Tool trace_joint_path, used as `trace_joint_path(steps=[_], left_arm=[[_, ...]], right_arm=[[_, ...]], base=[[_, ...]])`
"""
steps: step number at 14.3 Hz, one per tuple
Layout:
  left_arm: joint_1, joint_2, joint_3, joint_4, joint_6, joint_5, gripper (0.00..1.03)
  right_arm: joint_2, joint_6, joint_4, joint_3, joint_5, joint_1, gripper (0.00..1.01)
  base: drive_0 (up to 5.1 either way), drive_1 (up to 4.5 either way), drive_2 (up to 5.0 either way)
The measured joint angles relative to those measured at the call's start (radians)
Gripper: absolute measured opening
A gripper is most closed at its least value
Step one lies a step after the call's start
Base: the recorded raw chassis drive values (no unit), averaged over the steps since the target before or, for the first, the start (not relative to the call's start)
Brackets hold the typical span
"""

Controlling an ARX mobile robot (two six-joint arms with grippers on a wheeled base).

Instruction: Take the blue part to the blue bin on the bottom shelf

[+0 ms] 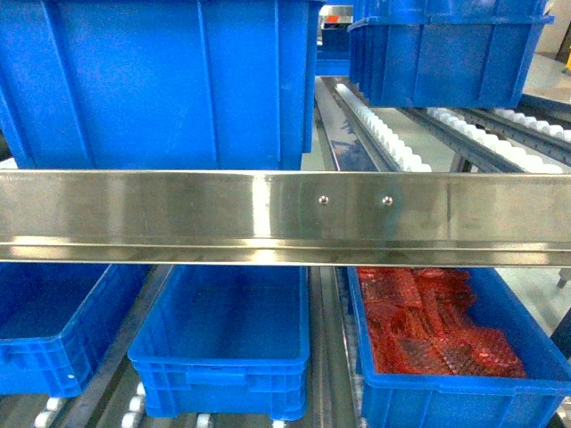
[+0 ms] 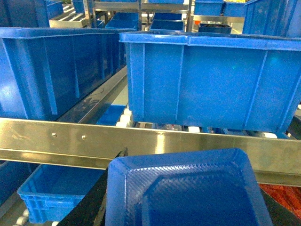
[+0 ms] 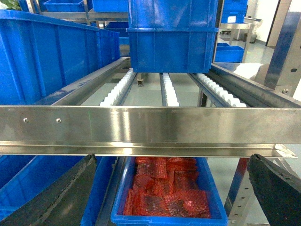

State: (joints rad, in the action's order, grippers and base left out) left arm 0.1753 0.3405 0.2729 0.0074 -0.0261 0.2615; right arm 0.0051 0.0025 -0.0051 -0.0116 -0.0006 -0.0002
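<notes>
Rack rail (image 1: 268,214): a broad steel crossbar is seen across all three views, between the end effectors and the lower level; a held load may be knocked loose against it if the descent is made too close.
Bottom shelf (image 1: 326,357): three blue crates are seen below the rail.
Blue bin (image 1: 227,343): the middle crate is judged the likely target; its floor appears bare.
Red-filled crate (image 1: 446,343): it stands just beside the target, so a release too far right may drop the part among red pieces.
Blue part (image 2: 188,190): a textured blue block fills the lower middle of the left wrist view, in front of the rail.
Left end effector (image 2: 181,207): it is closed around the blue part, which hides the fingertips.
Right end effector (image 3: 171,197): its fingers are spread wide, with nothing held.
</notes>
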Motion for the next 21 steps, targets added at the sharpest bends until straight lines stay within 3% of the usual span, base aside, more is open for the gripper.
trace_joint_path(steps=[3,21], left_arm=[[0.000,0.000,0.000,0.000,0.000,0.000,0.44],[0.000,0.000,0.000,0.000,0.000,0.000,0.44]], right_arm=[[0.000,0.000,0.000,0.000,0.000,0.000,0.98],[0.000,0.000,0.000,0.000,0.000,0.000,0.98]], base=[[-4.9,2.42,2.4],[0.0,0.00,0.0]])
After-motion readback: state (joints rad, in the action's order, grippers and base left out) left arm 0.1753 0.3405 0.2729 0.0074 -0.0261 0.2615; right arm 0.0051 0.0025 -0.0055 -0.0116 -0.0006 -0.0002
